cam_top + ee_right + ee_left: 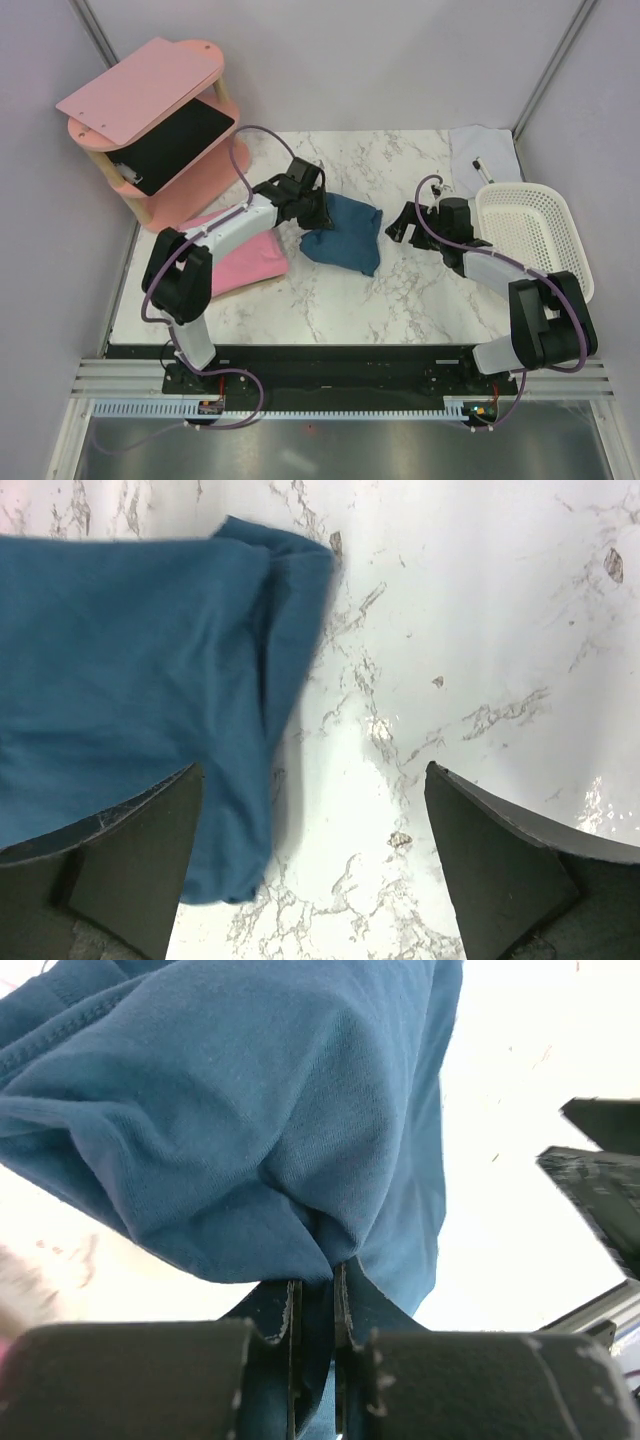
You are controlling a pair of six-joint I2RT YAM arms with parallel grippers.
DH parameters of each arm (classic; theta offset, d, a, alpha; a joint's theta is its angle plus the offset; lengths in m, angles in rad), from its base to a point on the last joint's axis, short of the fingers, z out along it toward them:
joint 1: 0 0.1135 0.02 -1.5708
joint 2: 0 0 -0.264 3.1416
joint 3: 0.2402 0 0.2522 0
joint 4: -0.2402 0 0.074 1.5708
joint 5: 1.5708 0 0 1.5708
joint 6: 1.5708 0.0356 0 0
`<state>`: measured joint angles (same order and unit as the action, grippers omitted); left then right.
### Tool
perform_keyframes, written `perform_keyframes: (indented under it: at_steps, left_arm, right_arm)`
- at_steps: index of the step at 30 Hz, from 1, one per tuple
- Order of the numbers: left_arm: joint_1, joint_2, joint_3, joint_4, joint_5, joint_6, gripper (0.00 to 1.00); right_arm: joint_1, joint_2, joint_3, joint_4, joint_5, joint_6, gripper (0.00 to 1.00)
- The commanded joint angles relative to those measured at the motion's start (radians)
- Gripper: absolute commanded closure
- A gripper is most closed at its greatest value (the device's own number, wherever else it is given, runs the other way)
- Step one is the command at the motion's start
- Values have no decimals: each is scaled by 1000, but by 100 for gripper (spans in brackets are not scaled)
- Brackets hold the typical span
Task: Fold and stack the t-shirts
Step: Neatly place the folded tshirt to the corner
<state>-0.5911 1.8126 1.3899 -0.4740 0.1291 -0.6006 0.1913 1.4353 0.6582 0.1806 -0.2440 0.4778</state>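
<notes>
Left claw [317, 1295] clenched on the teal t-shirt [250, 1110]; right claw [313, 772] released, empty; pink t-shirt [245, 262] lies beside.

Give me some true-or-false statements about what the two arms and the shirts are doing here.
1. The left pincer is shut on the soft dark teal-blue t-shirt. True.
2. The right pincer grips that shirt too. False: its jaws stand open, holding nothing.
3. The soft pink t-shirt lies inside the white plastic mesh basket. False: it lies on the white marble table beside the left arm.
4. The basket sits at the table's right edge. True.
</notes>
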Motion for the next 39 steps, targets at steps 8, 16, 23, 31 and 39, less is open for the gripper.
perform_keyframes:
  at_steps: [8,16,23,31,39]
  left_arm:
    - [63,-202,54,-173,-100,42,98]
    - [210,-335,-8,-207,-51,61,98]
    - [332,-417,-3,-276,-28,114,98]
    - [444,-512,-67,-341,-22,134,98]
    - [585,-599,-183,-359,13,173,98]
  right_arm:
    - [-4,25,-68,65,-35,19,2]
    - [-3,45,-112,122,-72,41,2]
    - [-1,56,-127,137,-81,44,2]
    - [2,65,-137,155,-94,53,2]
    - [10,74,-141,171,-100,59,2]
